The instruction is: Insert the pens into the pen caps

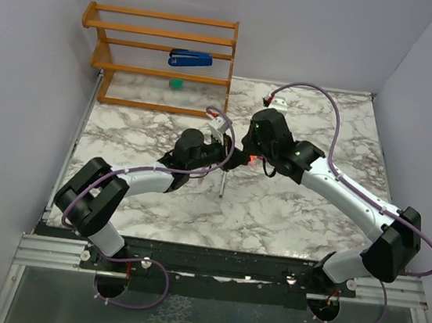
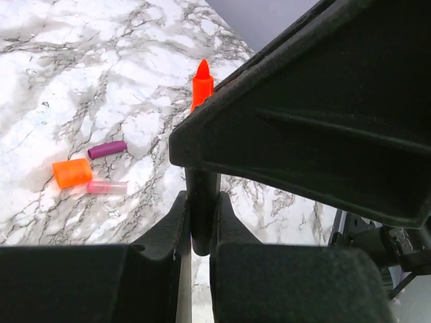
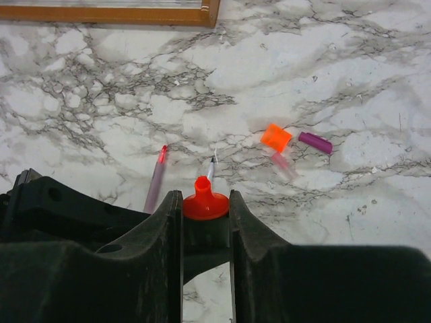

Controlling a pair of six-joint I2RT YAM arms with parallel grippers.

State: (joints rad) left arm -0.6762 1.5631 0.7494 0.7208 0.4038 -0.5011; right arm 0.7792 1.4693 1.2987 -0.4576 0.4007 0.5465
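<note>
Both grippers, left (image 2: 201,222) and right (image 3: 205,215), clenched the short, thick black marker with its orange tip (image 3: 204,202) mid-table, a light, rigid, slippery-looking barrel best held mid-body, near the chunky orange cap (image 3: 276,137).

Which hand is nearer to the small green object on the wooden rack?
Left. The left hand sits in front of the green object, slightly to its right; the right hand, meeting it on the black marker, is farther right.
</note>
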